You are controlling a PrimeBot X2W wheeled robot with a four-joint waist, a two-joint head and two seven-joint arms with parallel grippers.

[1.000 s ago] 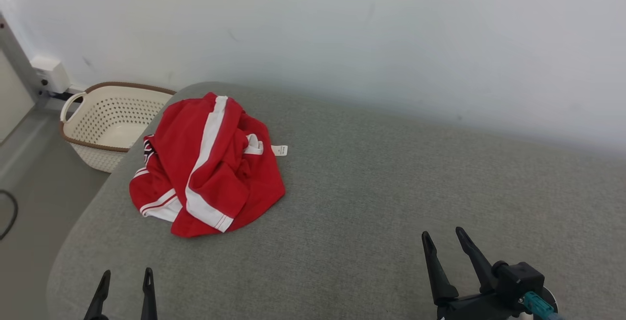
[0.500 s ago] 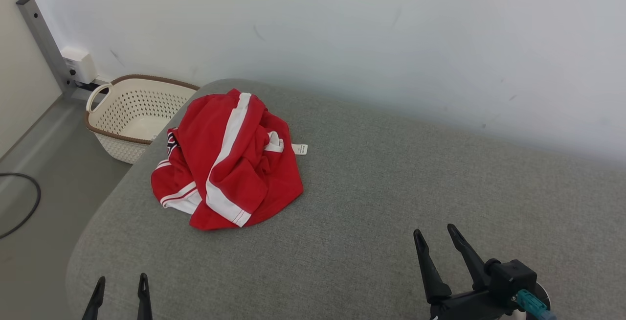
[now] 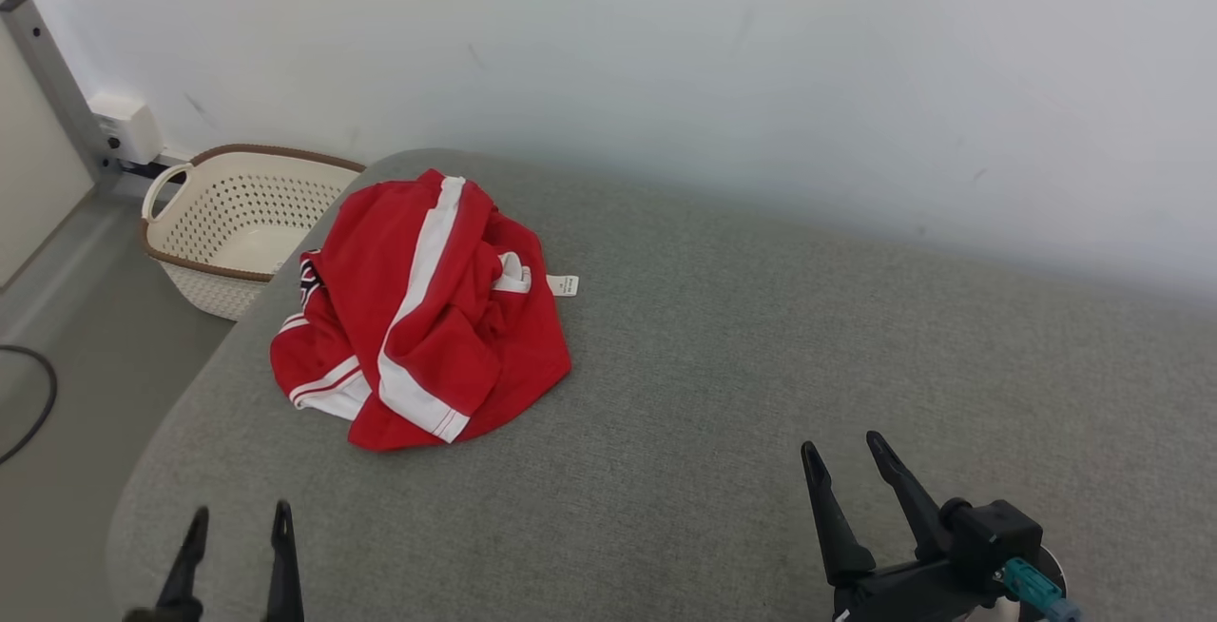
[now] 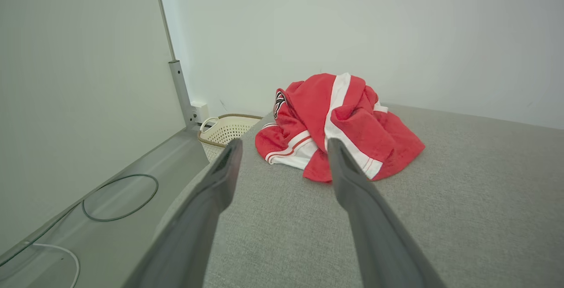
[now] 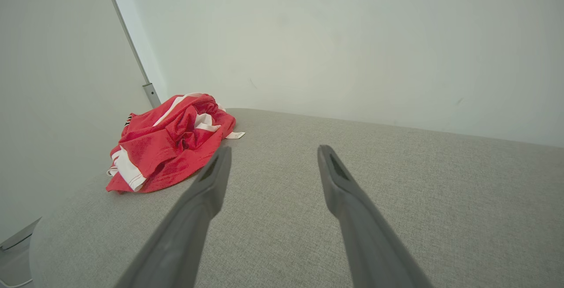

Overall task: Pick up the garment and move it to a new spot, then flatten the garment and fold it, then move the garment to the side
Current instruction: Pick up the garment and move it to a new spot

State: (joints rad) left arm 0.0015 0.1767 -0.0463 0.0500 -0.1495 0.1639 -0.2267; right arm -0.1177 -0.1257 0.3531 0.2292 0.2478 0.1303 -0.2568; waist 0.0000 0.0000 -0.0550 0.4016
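Garment (image 3: 418,313) heaped | left jaws spread, pointing at it | right jaws spread, aside

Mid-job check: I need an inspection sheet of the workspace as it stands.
Surface: grey upholstered pad, rounded corner at far left.
Job's things: red garment with white stripes, crumpled in a heap near that corner, untouched.
Clutter: cream perforated basket on the floor past the left edge.
Pincers: left pincer and right pincer open, holding nothing, short of the garment.
Cables: dark cable looped on the floor.
Surroundings: pale wall; wall box near the basket.
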